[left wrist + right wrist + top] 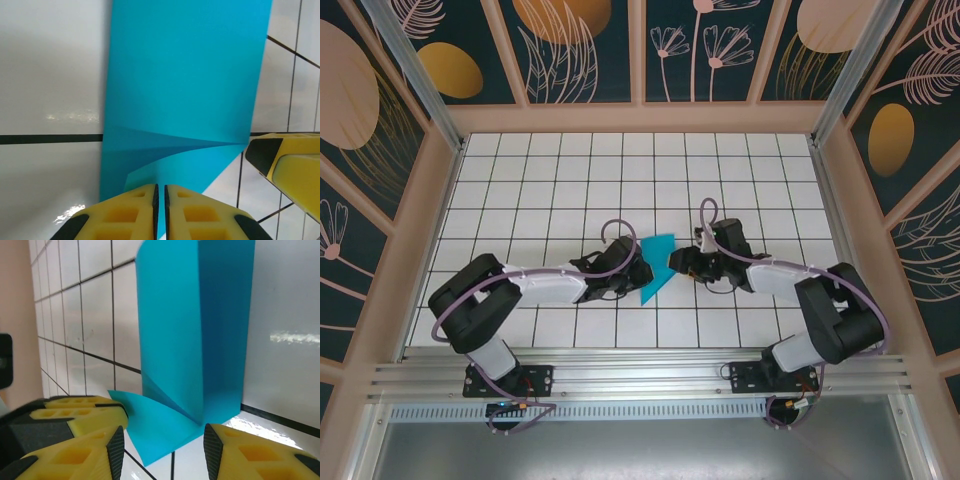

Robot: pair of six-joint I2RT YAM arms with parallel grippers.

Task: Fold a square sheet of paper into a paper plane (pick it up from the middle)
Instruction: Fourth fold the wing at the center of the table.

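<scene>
The left tool (160,189) has its yellow jaws slightly apart over the near edge of the square sheet of paper (185,75), and the teal sheet is at the centre of the top view, between the two arms. That tool seems meant to steady it while a fold is worked. Whether the sheet is lifted clear of the white tiled surface (550,180) I cannot tell. It is already creased: in the left wrist view a darker flap fans out from the lower middle toward the right edge. The right tool (162,434) is spread wide at the bottom of its own view, one pad on either side of the sheet's lower corner, gripping nothing. I judge it is lined up to pinch there. Thin paper could buckle if that pinch pulls sideways.
</scene>
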